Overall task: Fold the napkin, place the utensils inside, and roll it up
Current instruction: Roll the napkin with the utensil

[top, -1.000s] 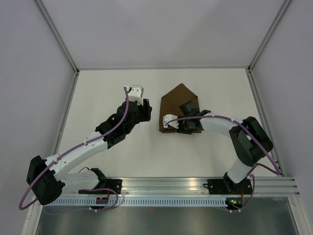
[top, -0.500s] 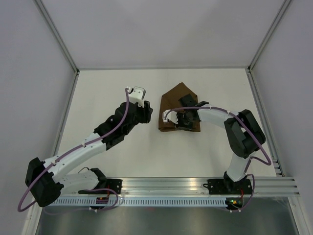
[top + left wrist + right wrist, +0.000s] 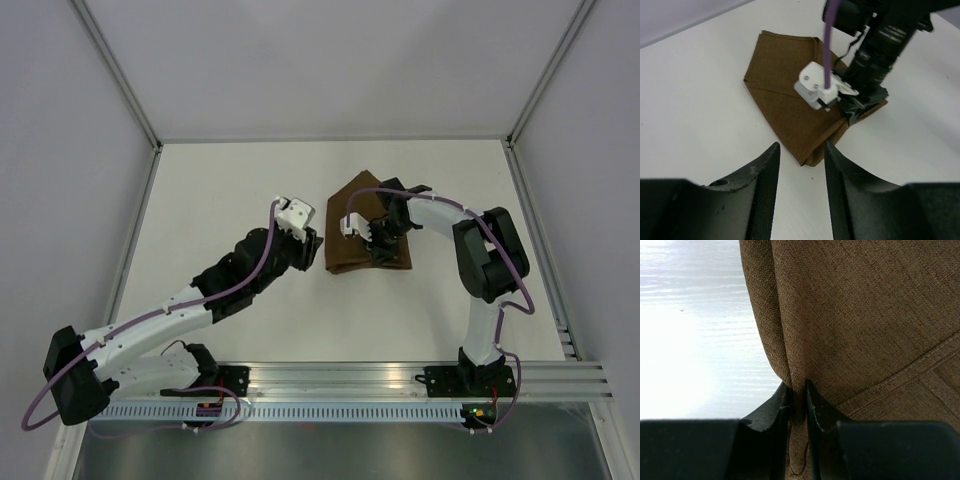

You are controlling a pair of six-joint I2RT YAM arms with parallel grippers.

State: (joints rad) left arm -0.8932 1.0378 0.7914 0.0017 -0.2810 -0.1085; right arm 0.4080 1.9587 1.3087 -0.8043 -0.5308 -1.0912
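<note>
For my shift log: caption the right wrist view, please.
Right claw shut on a fold of the brown napkin, white table alongside.

white surface (image 3: 200, 190) in full view | pale grey walls (image 3: 330, 60) on three sides | metal rail (image 3: 340, 378) along the near edge

No readable text, labels, brands, numbers or signs anywhere.

Cloth napkin (image 3: 865, 315): brown, coarse visible weave, matt, stitched hem. White surface (image 3: 690, 340): smooth, faint sheen. Black right pincer (image 3: 797, 400): matt, plastic-looking. Metal rail (image 3: 350, 375), lower frame: bare, ribbed.
</note>
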